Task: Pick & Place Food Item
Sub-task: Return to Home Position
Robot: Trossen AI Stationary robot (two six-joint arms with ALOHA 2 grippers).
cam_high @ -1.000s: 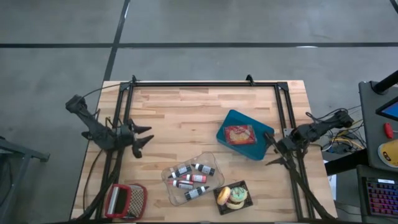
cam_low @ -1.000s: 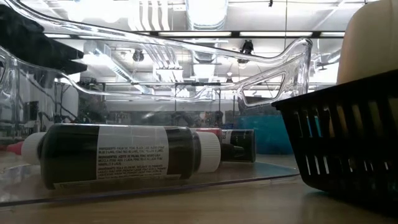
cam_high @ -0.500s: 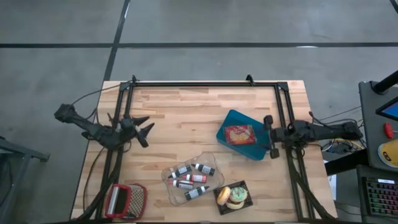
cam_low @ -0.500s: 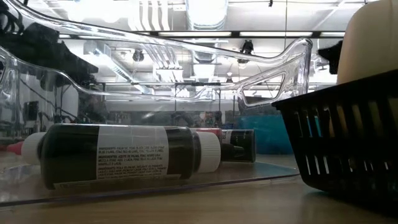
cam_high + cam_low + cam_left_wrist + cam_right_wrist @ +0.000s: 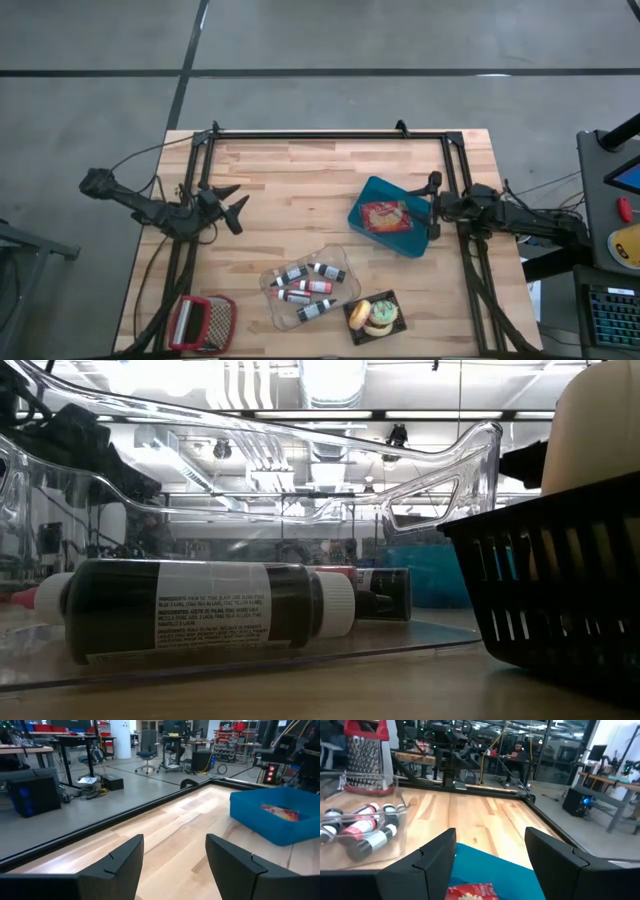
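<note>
Left claw [image 5: 235,208] and right claw [image 5: 433,207] hang spread, empty, at opposite sides of wooden table [image 5: 300,170]; work seems done, red popcorn bag [image 5: 385,216] inside blue plastic bin [image 5: 410,243].

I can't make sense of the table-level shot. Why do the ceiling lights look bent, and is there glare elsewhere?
Low view: the ceiling lights show through the curved wall of the clear tray, which bends them; they glare white at top. Left wrist view: a pale sheen on the wooden table beyond the open left gripper. High view: even light, faint shadows; right gripper's fingers over the blue bin.
</note>
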